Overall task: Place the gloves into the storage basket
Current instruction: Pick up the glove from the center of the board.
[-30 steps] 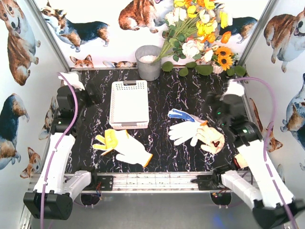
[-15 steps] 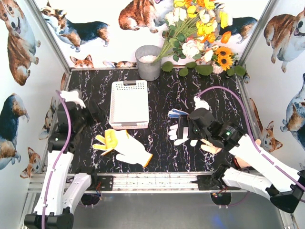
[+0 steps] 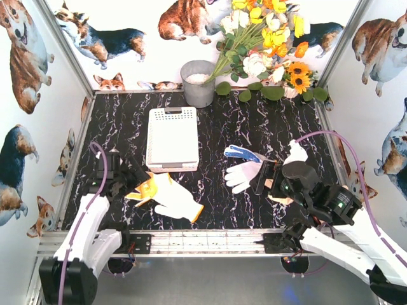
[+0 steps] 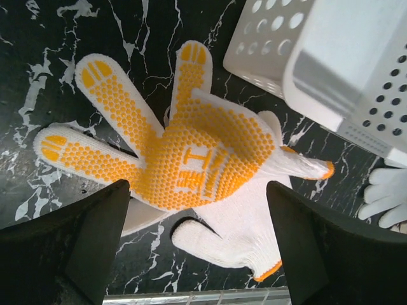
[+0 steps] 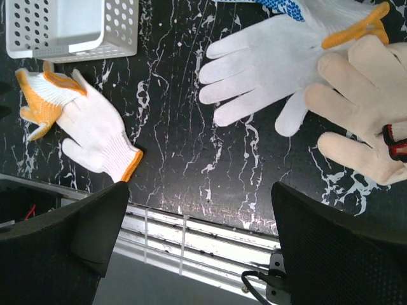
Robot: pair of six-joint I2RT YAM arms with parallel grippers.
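Observation:
A white glove with a yellow-dotted palm (image 3: 148, 187) (image 4: 191, 152) lies on a plain white glove with an orange cuff (image 3: 180, 203) (image 4: 245, 238) at the front left. My left gripper (image 3: 129, 182) (image 4: 197, 190) is open, its jaws either side of this pair from just above. The white storage basket (image 3: 172, 138) (image 4: 356, 70) (image 5: 70, 32) stands empty behind them. At the right lie a blue-dotted glove (image 3: 241, 152), a white glove (image 3: 243, 175) (image 5: 267, 70) and a beige glove with red trim (image 5: 362, 114). My right gripper (image 3: 266, 179) (image 5: 200, 190) hangs open over them.
A grey metal bucket (image 3: 198, 82) and a bunch of flowers (image 3: 264, 44) stand at the back. The metal rail (image 3: 203, 240) (image 5: 210, 235) runs along the table's front edge. Printed walls close both sides.
My left arm swung forward and down from the left wall to the yellow-palmed glove. My right arm came in from the right over the gloves, then drew back toward the front.

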